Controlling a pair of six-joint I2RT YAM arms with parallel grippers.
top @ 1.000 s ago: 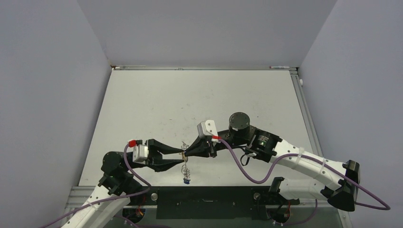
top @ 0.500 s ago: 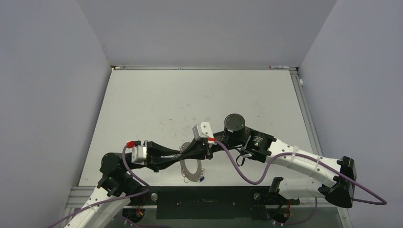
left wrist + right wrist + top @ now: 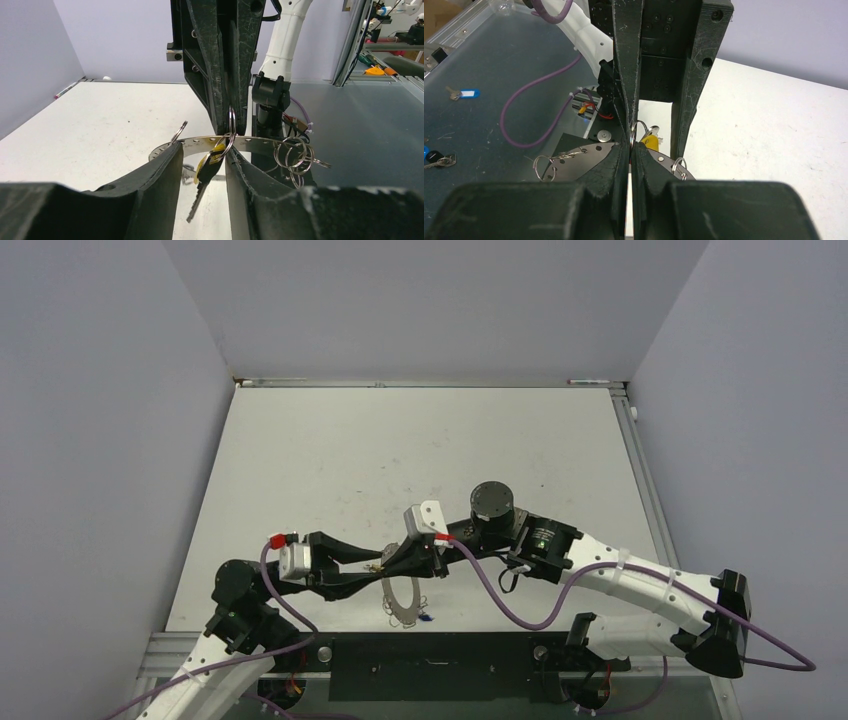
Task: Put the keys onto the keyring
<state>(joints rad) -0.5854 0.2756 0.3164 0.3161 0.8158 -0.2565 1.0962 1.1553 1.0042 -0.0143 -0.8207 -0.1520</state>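
The keyring is a flat, perforated silvery loop, seen close in the left wrist view and the right wrist view. A yellow-headed key hangs from a small split ring threaded on the loop. My right gripper is shut on that split ring. My left gripper faces it, jaws apart, and the yellow key dangles between them without touching. A blue-headed key hangs off the loop's near side. The dark-rimmed key is not visible on the loop.
Several empty split rings cluster on the loop's right part. The white table ends just below the grippers at a dark base plate. Off the table lie a blue-tagged key and a dark-headed key.
My right gripper has barely moved, still close to the left gripper's tips. The loop has swung from edge-on to face-on, and the blue key has shifted right.
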